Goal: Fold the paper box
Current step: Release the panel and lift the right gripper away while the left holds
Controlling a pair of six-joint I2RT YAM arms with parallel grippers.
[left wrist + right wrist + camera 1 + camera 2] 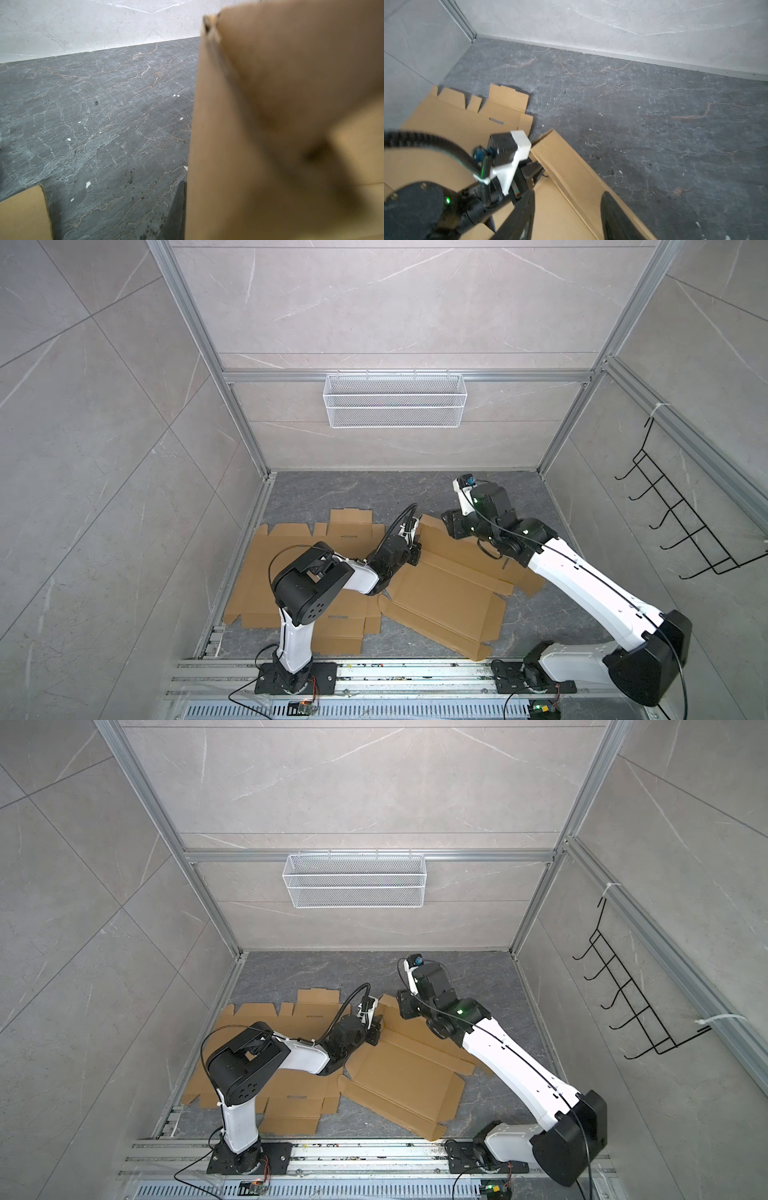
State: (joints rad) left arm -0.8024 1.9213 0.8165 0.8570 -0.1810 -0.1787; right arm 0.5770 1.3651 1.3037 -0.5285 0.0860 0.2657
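Observation:
The paper box (444,597) (407,1077) is a flat brown cardboard blank on the dark floor, right of the middle. Its far edge strip (566,162) is folded up. My left gripper (415,549) (376,1029) is shut on the left end of that raised strip. In the left wrist view the cardboard (280,124) fills the right side, with one dark finger (178,207) pressed against it and the other hidden behind it. My right gripper (449,526) (566,218) is open over the same strip further right, one finger (519,218) on each side of the fold.
Another flat cardboard blank (291,556) lies at the left, partly under the left arm. A white wire basket (395,400) hangs on the back wall, and a black hook rack (685,526) on the right wall. Aluminium rails (374,672) run along the front.

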